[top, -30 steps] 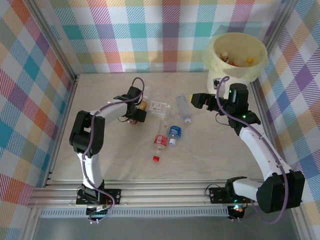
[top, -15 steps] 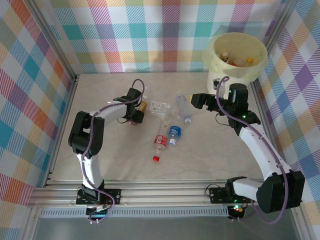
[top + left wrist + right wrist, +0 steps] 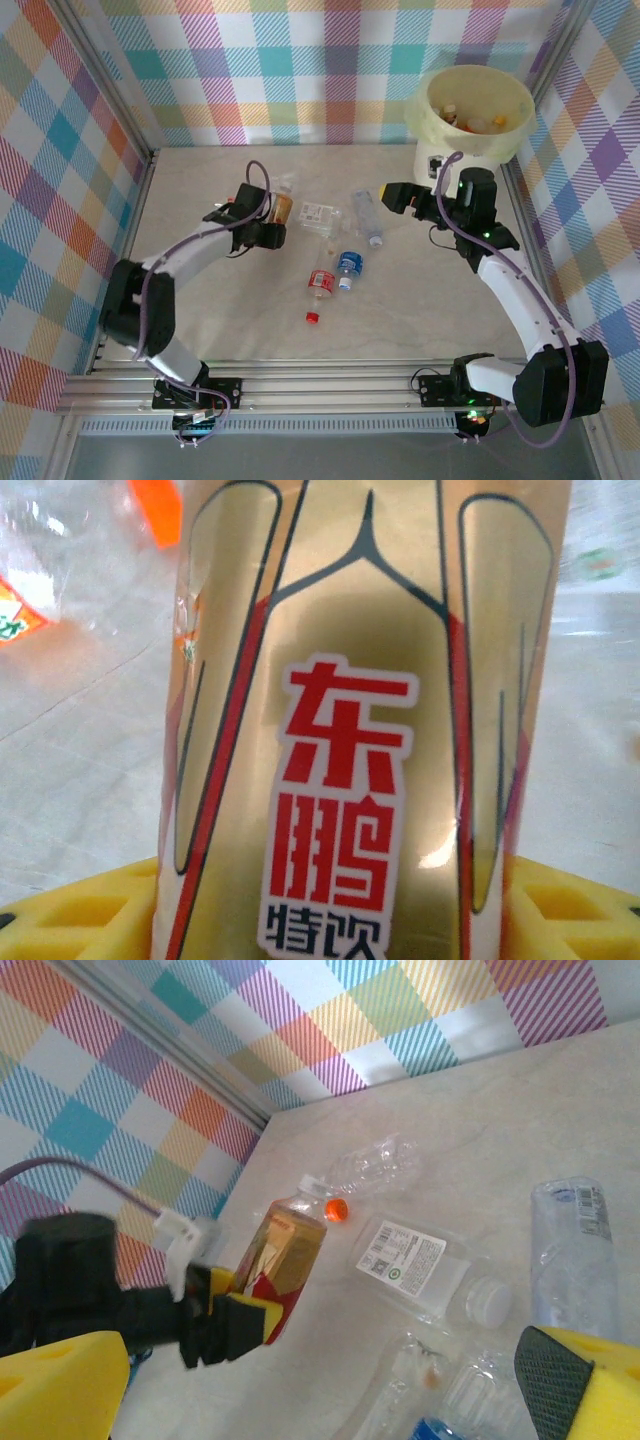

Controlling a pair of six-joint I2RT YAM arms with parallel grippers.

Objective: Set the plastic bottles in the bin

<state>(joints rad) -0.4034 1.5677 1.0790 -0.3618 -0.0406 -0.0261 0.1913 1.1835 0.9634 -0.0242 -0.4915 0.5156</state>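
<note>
My left gripper (image 3: pixel 268 224) is shut on a plastic bottle (image 3: pixel 282 207) with amber liquid and a gold label with red characters (image 3: pixel 350 730). It holds it by the base, tilted and off the table; yellow pads (image 3: pixel 70 910) flank it. From the right wrist, that bottle (image 3: pixel 288 1250) sticks up out of the left gripper (image 3: pixel 225 1315). More plastic bottles lie mid-table: a white-labelled one (image 3: pixel 320 215), a clear one (image 3: pixel 367 217), a blue-labelled one (image 3: pixel 347 265) and a red-labelled one (image 3: pixel 320 283). My right gripper (image 3: pixel 392 197) hovers open beside them. The cream bin (image 3: pixel 430 120) stands at the far right with bottles inside.
A red cap (image 3: pixel 312 317) is on the neck of the red-labelled bottle. A crushed clear bottle (image 3: pixel 385 1165) with an orange cap (image 3: pixel 337 1209) lies behind the held one. Checked walls close in the table on three sides.
The left gripper has closed on the gold-labelled bottle and raised it off the table, shifting slightly left as its elbow swung out to the left. The right arm has stayed still.
</note>
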